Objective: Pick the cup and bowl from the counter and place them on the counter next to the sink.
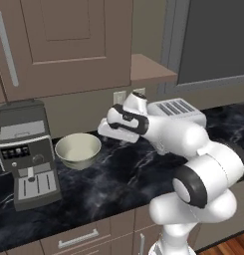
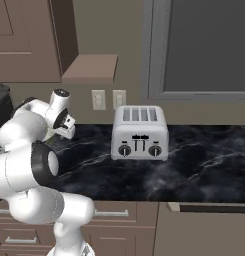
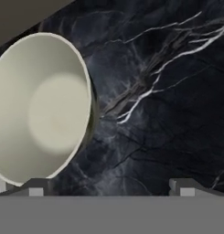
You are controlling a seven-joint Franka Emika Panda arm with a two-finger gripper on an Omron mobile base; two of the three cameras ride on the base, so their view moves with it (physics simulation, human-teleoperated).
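Observation:
The cream-white bowl stands upright on the black marble counter, just right of a coffee machine. My gripper hovers above the counter, close to the bowl's right rim and apart from it. In the hand view the bowl takes up the left half, and the counter lies under the open gripper. Its two fingertips stand far apart with nothing between them; the left tip is just below the bowl's rim. The cup and the sink are out of view.
A grey coffee machine stands at the counter's left end, close to the bowl. A silver four-slot toaster sits against the back wall to the right of the arm. Wall cabinets hang above. Bare counter stretches right of the toaster.

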